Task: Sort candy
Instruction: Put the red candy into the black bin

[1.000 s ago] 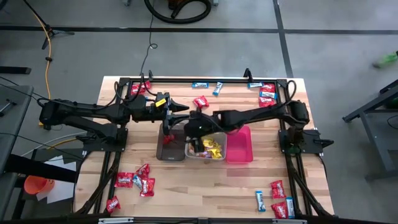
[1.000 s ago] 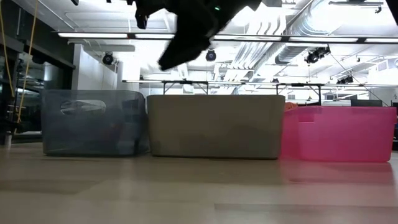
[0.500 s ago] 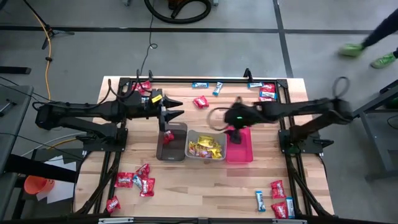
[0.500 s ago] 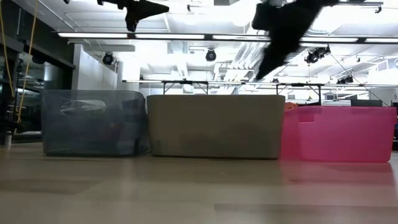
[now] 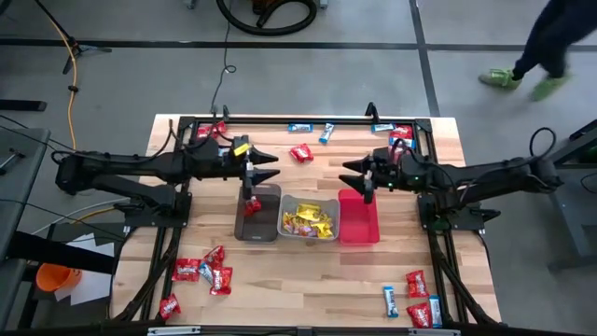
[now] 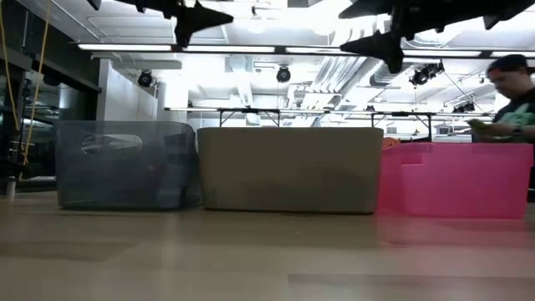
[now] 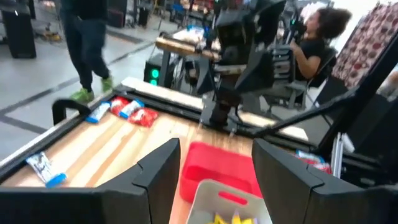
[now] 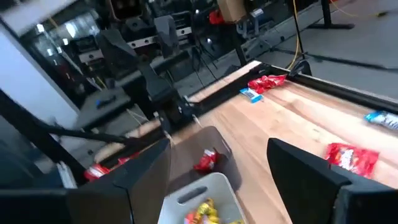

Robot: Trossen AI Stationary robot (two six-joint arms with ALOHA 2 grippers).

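Candy, in small shiny wrappers, is found spread over the light wooden table (image 5: 280, 266) and partly sorted into three plastic bins set in a row at the table's middle. Yellow packets (image 5: 309, 220) lie in the middle grey bin (image 5: 309, 234); one red packet (image 5: 252, 206) lies in the dark brown bin (image 5: 256, 233) on the left; contents of the pink bin (image 5: 358, 229) on the right cannot be made out. Loose red packets (image 5: 201, 271) are grouped near the front left corner, a further red packet (image 5: 301, 153) lies behind the bins, and slim blue-and-white bars (image 5: 312, 130) are seen along the far edge, with more red and blue pieces at the front right corner (image 5: 418, 301).

The left gripper (image 5: 269, 167) is held above the table just behind the brown bin, fingers spread, nothing grasped. The right gripper (image 5: 351, 174) is held above the pink bin's far end, fingers likewise spread and empty. The two grippers face each other, apart.

A person (image 5: 550, 42) is seen on the floor beyond the table's far right corner.
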